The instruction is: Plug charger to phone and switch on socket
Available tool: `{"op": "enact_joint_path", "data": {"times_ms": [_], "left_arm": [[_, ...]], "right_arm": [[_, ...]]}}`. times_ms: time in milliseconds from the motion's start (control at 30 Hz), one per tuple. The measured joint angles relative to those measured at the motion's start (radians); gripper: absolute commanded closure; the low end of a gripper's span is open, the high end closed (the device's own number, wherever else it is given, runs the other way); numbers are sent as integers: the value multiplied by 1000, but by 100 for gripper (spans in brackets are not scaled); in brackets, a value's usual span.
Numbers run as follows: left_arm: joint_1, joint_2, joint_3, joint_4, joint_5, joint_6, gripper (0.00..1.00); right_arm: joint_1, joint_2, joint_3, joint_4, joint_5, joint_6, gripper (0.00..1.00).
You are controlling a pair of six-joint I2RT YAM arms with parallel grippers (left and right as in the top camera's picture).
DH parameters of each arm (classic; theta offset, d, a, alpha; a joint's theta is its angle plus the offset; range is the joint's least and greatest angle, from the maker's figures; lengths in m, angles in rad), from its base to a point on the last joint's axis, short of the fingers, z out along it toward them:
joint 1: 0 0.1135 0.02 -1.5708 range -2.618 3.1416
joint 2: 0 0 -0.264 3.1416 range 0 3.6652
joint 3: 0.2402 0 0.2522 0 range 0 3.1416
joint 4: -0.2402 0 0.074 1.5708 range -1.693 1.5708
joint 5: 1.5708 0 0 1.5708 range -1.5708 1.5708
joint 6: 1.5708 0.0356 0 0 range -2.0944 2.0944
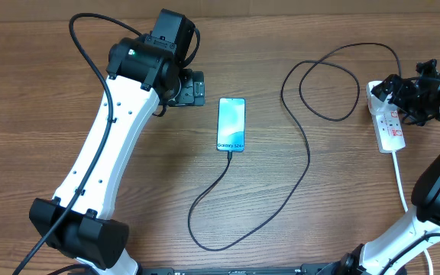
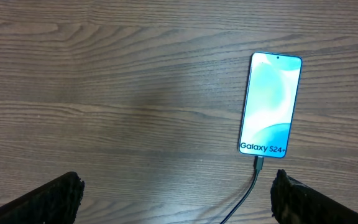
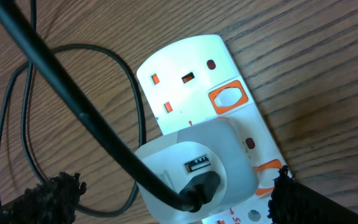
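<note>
One charger (image 3: pixel 197 186) lies on the desk (image 1: pixel 342 198). Its cable makes a loop far from the robot, and its small tip sits in the near end of the one phone (image 1: pixel 231 122). The phone lies flat in the middle, screen lit.

One white socket (image 1: pixel 390 126) lies at the right. The cable's other end goes into a white adapter (image 3: pixel 197 155) on it. Two orange switches show, one partly cut off; whether they are on I cannot tell.

There are two hands. The left hand (image 2: pixel 176 196) is wide open and holds nothing, just left of the phone's far end. The right hand (image 3: pixel 173 190), also wide open and empty, is over the socket's far end. The wrist views show only the fingertips.
</note>
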Motion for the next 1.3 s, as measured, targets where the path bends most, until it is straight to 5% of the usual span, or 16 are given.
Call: {"op": "enact_joint_path", "data": {"times_ms": [1300], "left_arm": [[0, 0, 0, 0, 0, 0, 0]], "right_arm": [[-11, 56, 3, 3, -84, -12, 0]]}}
